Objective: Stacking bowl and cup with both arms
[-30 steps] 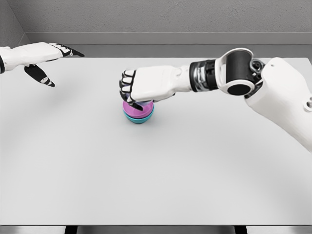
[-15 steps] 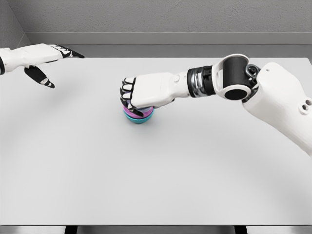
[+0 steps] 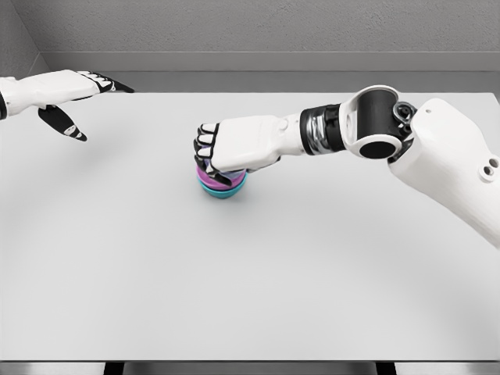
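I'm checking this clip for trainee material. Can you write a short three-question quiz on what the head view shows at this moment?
1. True or false: the right hand sits on top of the stacked pieces at mid-table.
2. Which colour is at the bottom of the stack? A) magenta B) teal C) white
3. Where is the left hand, and what does it hold?

Key
1. True: its curled fingers cover the top of the magenta piece.
2. B: the teal piece rests on the white table, with the magenta one on it.
3. At the far left above the table edge, fingers spread, holding nothing.
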